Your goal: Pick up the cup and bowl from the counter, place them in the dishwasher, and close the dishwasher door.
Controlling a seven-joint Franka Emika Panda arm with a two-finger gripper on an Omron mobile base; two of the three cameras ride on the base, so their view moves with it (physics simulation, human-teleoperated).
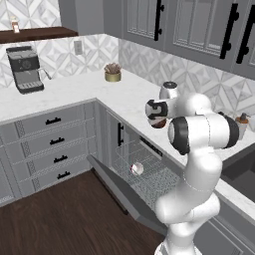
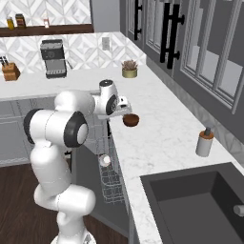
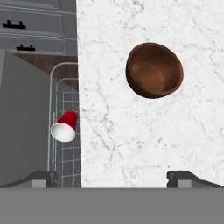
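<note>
Hovering my gripper point(image 3: 112, 175) over the counter point(image 3: 175, 140), fingers apart, nothing held. Wooden bowl point(image 3: 154, 70) sits at 1 o'clock in hand view: probably light, stiff, smooth; best pinched across the rim wall. Red cup point(image 3: 65, 127) lies tipped in the dishwasher rack point(image 1: 149, 174) at 9 o'clock. Right base view adds a soap bottle point(image 2: 205, 142) near the sink point(image 2: 190, 205).

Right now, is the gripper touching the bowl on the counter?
Apart. In the hand view, bare counter lies between the bowl and the gripper, whose jaws stand wide open and empty.
</note>
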